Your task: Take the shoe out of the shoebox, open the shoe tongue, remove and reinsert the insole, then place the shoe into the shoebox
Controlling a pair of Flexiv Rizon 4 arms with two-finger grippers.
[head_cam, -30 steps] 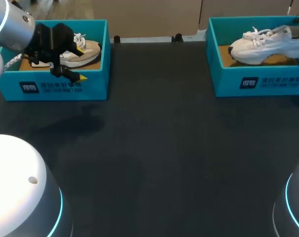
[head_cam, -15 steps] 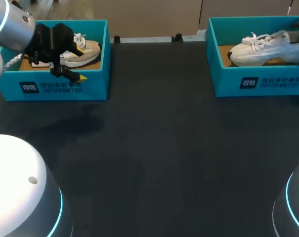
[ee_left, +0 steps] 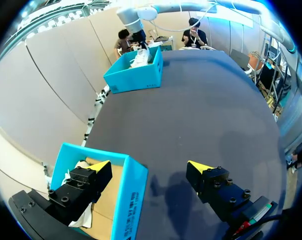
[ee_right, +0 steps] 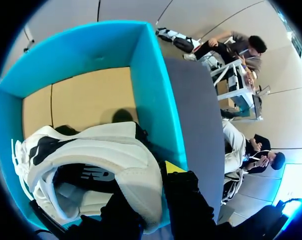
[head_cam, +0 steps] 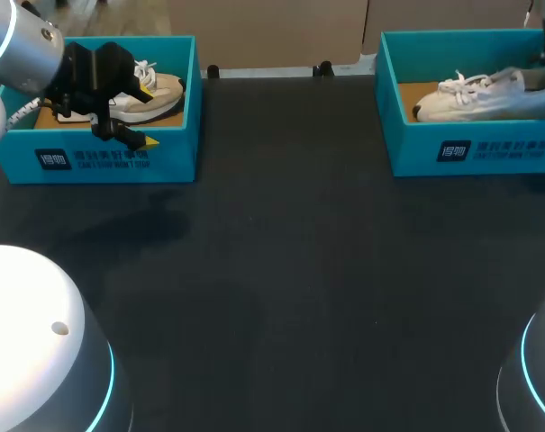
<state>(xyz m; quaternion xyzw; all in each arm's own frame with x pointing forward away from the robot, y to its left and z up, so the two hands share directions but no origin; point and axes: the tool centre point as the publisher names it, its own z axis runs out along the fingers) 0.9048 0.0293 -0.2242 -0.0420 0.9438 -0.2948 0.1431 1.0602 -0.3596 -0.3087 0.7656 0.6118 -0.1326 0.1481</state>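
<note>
Right hand (ee_right: 151, 192): closed on the heel collar of the white lace-up trainer (ee_right: 91, 155). One finger is seen inside the opening and one outside it.

Trainer: laid low inside the right-hand teal cardboard shoebox (head_cam: 461, 148), with the toe pointed toward the middle of the dark bench (head_cam: 281, 270). The heel is held at the box's outer end. Whether the sole is resting on the brown box floor cannot be told.

Left hand (head_cam: 148, 115): held open above the front wall of the left-hand teal cardboard shoebox (head_cam: 110, 160), with both yellow tips higher than the rim. Nothing is gripped. A cream low-top shoe (head_cam: 159, 90) is lying in that box.

Risk, pivot: the trainer is held by the heel alone, so the toe is likely to droop and be caught on a box wall when raised.

Risk, box: the light cardboard may be dragged or tipped if the toe or the outer finger is snagged on the side wall, which the finger is pressed close beside.

Risk, left side: if the open fingers are closed here, they would shut on empty air instead of the shoe.
</note>
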